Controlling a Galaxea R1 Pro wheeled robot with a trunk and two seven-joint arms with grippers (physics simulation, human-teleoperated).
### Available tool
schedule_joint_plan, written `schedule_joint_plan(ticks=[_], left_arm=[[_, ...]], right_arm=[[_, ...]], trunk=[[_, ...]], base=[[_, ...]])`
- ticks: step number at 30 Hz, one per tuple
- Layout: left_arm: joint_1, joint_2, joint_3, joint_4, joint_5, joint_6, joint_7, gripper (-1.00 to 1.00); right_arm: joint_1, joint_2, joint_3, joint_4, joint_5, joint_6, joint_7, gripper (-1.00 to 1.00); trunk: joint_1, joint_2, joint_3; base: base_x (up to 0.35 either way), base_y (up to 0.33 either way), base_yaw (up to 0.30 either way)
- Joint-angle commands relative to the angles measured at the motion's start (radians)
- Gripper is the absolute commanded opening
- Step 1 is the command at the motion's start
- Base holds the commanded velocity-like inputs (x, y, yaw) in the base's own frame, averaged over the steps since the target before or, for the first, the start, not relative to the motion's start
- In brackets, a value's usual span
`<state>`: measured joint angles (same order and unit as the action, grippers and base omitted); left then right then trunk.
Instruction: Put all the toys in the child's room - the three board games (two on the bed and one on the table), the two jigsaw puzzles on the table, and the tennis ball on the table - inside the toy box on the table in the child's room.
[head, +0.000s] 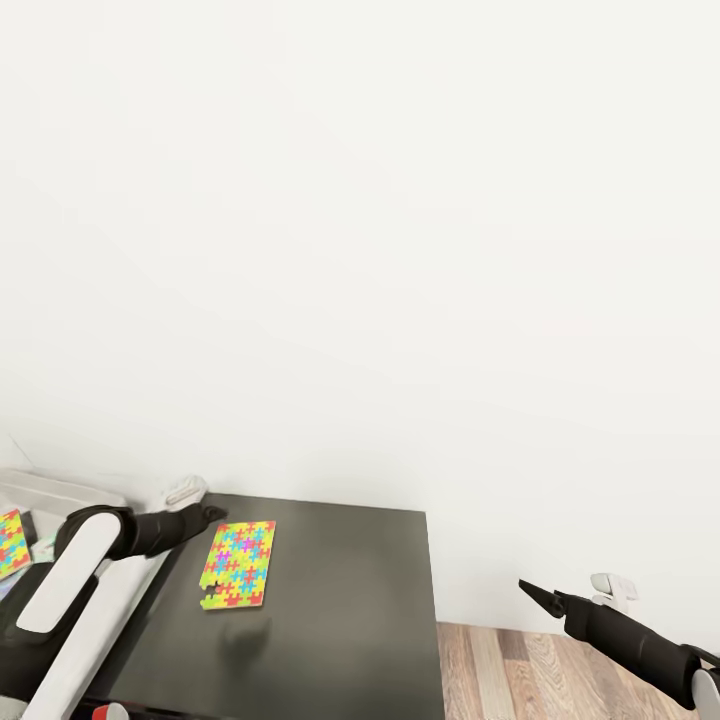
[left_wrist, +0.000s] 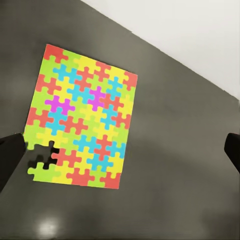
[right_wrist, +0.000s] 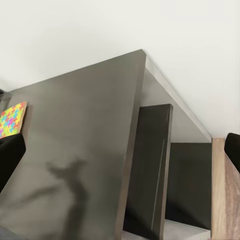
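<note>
jigsaw puzzle (head: 237, 565) lies flat on the dark cabinet top (head: 340, 610), near the edge toward the pale desk top (head: 140, 590), one piece missing at a corner. in the left wrist view the puzzle (left_wrist: 82, 115) sits between the two dark fingertips, which stand far apart at the frame's sides, so the left gripper (head: 205, 513) reads as wide, hovering just beside the card's far end. a second jigsaw puzzle (head: 10, 542) shows at the head view's left edge, by the light grey toy box (head: 60, 490); whether it lies inside cannot be told. right gripper (head: 535, 593) hangs off the cabinet's end, over the wood floor (head: 560, 670), well apart from the puzzle; its fingertips sit at opposite edges of the right wrist view, so it too looks wide.

step in hand, as judged: grasp the near puzzle with the left arm. the card is thin and flush to the surface, so a straight pinch from above will likely slip. better to lower the fingers across the short width, or nudge the card to the cabinet edge so one finger gets under. risk: pushing it off the edge, or sliding it instead of lifting.
</note>
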<state>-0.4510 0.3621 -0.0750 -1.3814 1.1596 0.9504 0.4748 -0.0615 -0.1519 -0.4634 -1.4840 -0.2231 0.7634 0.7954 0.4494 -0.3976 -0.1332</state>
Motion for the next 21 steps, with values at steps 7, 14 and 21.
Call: schedule_joint_plan(ticks=[7, 14, 21], left_arm=[[-0.052, 0.001, -0.002, 0.131, 0.006, -0.001, 0.011, 1.00], [-0.074, 0.003, -0.002, 0.129, 0.006, -0.001, 0.010, 1.00], [-0.080, 0.002, -0.002, 0.085, 0.005, -0.001, 0.012, 1.00]], right_arm=[[-0.001, 0.000, -0.002, 0.001, -0.002, 0.007, 0.002, 1.00], [-0.001, -0.001, -0.002, 0.001, -0.002, 0.007, 0.002, 1.00], [-0.001, -0.001, -0.001, 0.001, -0.002, 0.007, 0.002, 1.00]], trunk=[[0.001, -0.002, -0.013], [0.001, -0.002, -0.024], [0.001, -0.002, -0.035]], base=[[0.000, 0.000, 0.000], [0.000, 0.000, 0.000], [0.000, 0.000, 0.000]])
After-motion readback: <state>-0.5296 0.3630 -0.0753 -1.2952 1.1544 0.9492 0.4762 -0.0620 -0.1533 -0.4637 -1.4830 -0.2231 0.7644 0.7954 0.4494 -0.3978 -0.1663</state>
